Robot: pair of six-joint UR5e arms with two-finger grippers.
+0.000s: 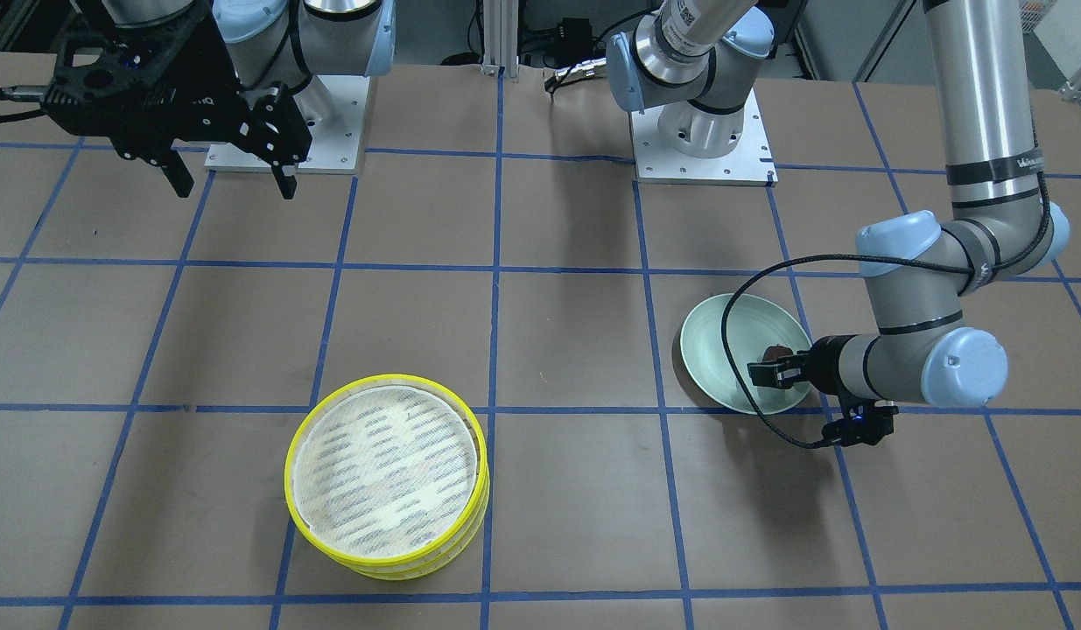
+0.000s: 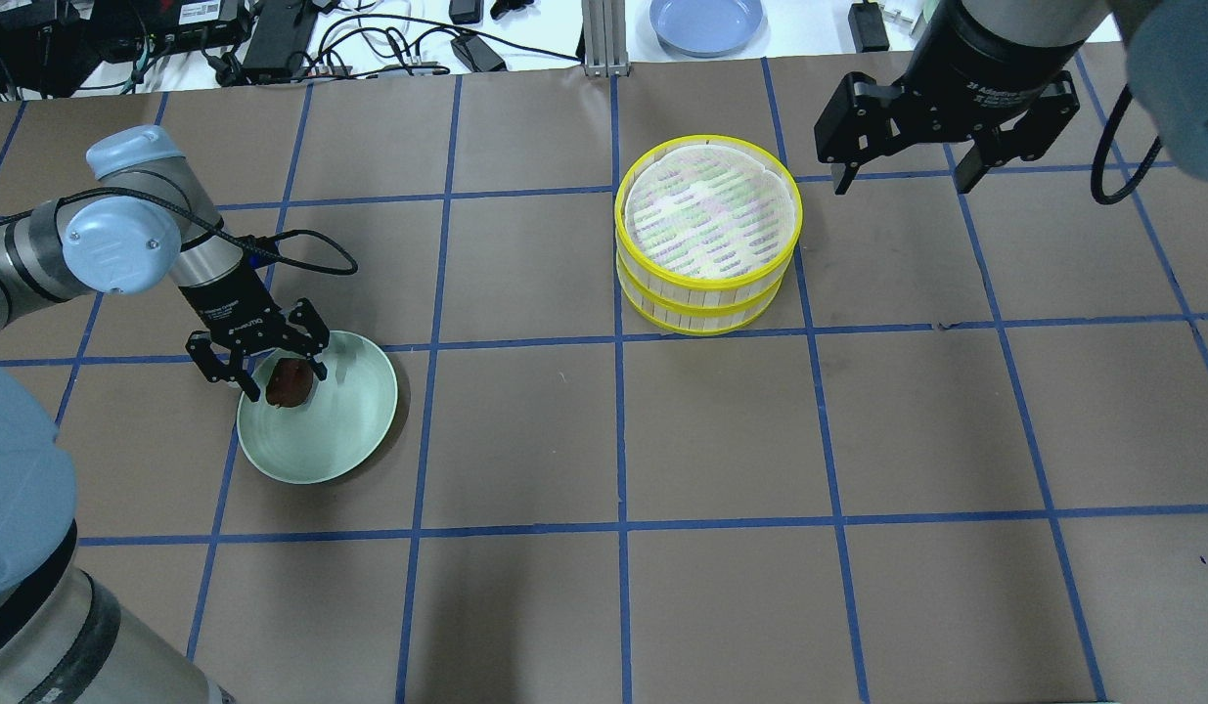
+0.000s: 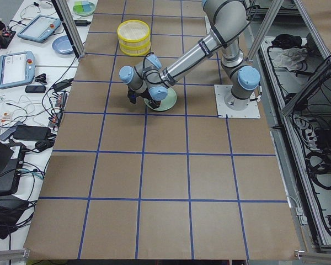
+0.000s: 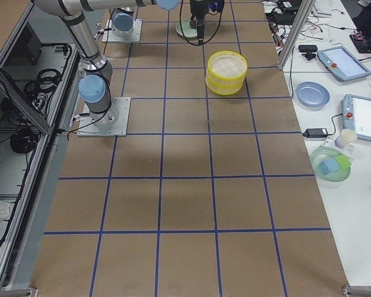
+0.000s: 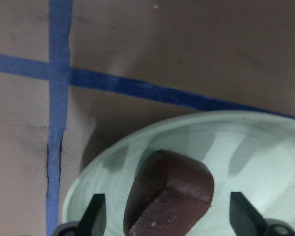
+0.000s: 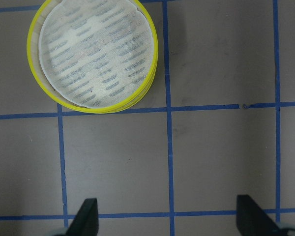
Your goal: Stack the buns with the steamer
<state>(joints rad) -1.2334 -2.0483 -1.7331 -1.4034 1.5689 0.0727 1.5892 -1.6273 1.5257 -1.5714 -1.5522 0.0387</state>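
Left gripper [image 2: 276, 374] fingers wide, straddling dark reddish-brown oblong bun [image 5: 169, 191] on pale green round plate [image 2: 354, 430]. Right gripper [image 2: 900, 182] fingers wide, hovering near stacked yellow-rimmed steamer trays [image 2: 706, 293].

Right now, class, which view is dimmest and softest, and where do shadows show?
Left wrist view: dim and soft, brown bun and green plate blurred, two grey shadows across the plate. Front-facing view: sharp, soft arm shadows on the table.

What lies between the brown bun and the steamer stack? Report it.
Nothing visible: only bare table lies between the plate and the steamer, whose top liner is uncovered. The brown bun sits between the open fingers of the left gripper.
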